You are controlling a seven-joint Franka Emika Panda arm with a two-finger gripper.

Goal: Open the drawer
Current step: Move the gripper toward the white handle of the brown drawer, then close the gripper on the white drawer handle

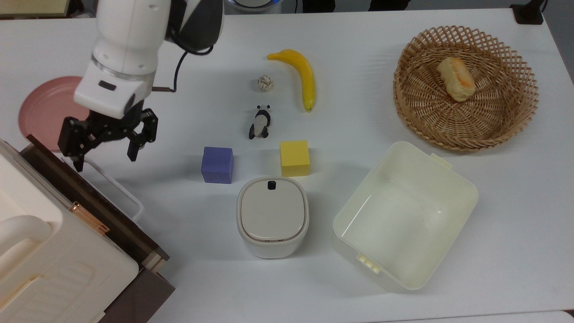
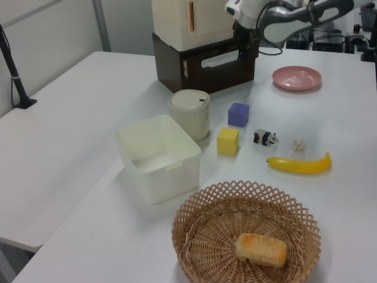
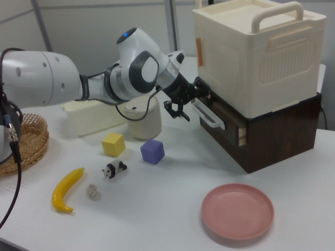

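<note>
The drawer (image 1: 96,204) is a dark brown wooden box at the top view's lower left, with a white loop handle (image 1: 117,189) on its front panel. Its front (image 3: 229,127) stands out slightly from the box. A cream plastic case (image 3: 256,52) sits on top of it. My gripper (image 1: 106,162) is open, its black fingers spread wide just over the handle's far end, one finger (image 1: 79,162) near the panel and the other on the table side. In the right view the gripper (image 3: 184,103) hangs close beside the handle (image 3: 208,117). In the left view the gripper (image 2: 244,52) is in front of the drawer front (image 2: 206,72).
A pink plate (image 1: 42,110) lies just behind the gripper. A purple cube (image 1: 217,164), yellow cube (image 1: 294,158), panda figure (image 1: 260,122), banana (image 1: 300,76) and lidded cream bin (image 1: 272,216) are mid-table. A cream tub (image 1: 403,215) and a wicker basket (image 1: 466,121) holding bread stand at the top view's right.
</note>
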